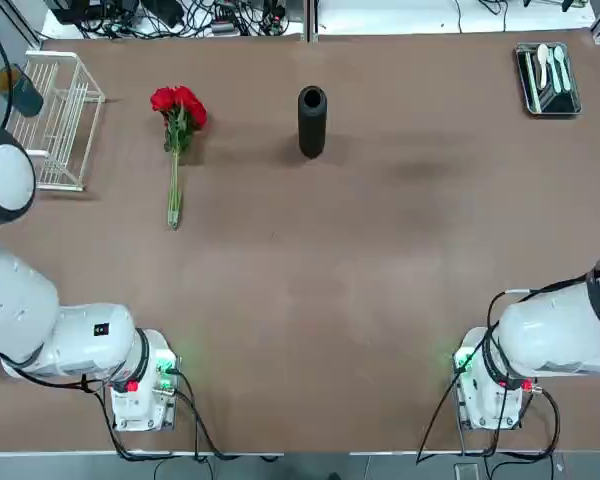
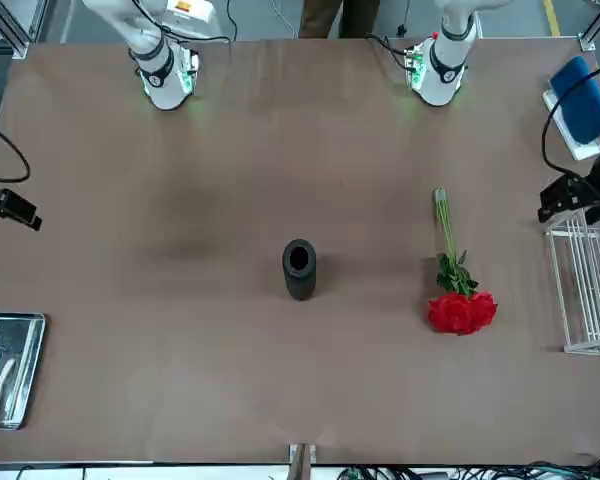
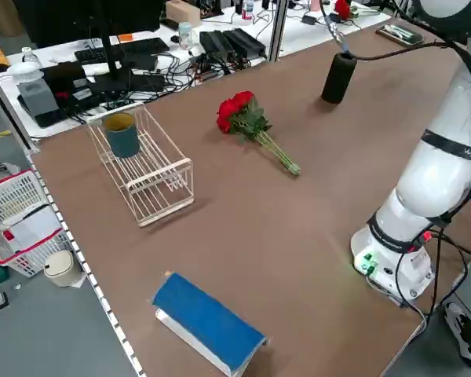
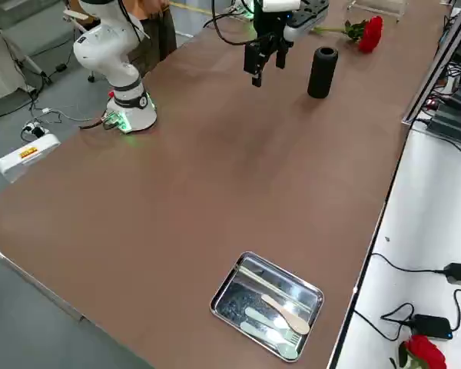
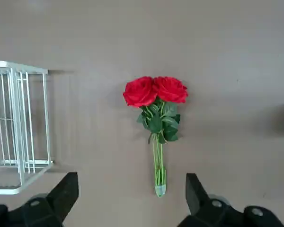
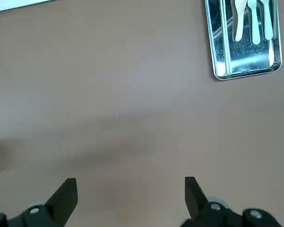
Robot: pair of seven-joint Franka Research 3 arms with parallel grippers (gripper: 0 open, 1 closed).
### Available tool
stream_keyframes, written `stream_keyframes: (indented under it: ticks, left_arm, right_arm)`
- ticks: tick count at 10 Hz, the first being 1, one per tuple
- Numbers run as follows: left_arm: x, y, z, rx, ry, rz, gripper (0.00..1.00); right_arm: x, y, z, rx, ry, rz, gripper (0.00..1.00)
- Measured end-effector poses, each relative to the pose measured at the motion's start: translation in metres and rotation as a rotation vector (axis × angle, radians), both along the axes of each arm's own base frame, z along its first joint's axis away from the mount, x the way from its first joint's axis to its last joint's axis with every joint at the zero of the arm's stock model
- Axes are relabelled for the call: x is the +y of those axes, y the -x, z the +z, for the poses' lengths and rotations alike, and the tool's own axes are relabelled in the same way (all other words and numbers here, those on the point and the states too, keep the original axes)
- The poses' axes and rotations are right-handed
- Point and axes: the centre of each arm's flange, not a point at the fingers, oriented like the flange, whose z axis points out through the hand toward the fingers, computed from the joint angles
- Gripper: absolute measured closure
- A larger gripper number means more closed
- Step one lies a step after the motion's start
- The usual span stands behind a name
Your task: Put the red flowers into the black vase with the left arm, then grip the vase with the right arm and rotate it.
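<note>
On brown tabletop (image 1: 330, 280): bunch of bright red roses on thin green stems (image 1: 178, 130) lying flat, blooms toward far edge, just beside white wire rack (image 1: 60, 120). Slim matte black cylinder vase (image 1: 312, 121) upright near centre, well apart from roses. Left gripper (image 5: 131, 201) raised above stem ends, fingers spread, nothing held. Right gripper (image 6: 131, 201) over bare table, fingers spread, nothing held. Metal tray with pale spoons (image 1: 547, 79) at far right corner.
</note>
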Motion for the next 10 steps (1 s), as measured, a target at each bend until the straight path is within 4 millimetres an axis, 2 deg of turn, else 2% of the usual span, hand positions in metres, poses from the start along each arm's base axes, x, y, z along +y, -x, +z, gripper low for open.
stream_keyframes:
  ticks: [1,3,5,10]
  left_arm:
    - [-0.003,-0.003,-0.016,0.004,0.001,-0.005,0.00]
    - [-0.026,-0.010,-0.073,-0.033,-0.005,-0.017,0.00]
    - [-0.037,0.000,-0.122,-0.033,-0.017,-0.007,0.00]
    - [-0.028,0.023,-0.189,-0.024,-0.014,0.091,0.00]
  right_arm:
    - [0.002,0.000,0.000,-0.001,0.000,0.004,0.00]
    - [0.006,-0.001,0.000,-0.002,-0.001,0.010,0.00]
    - [0.006,-0.001,0.000,-0.001,-0.001,0.011,0.00]
    - [0.023,-0.002,-0.002,0.002,-0.003,0.041,0.00]
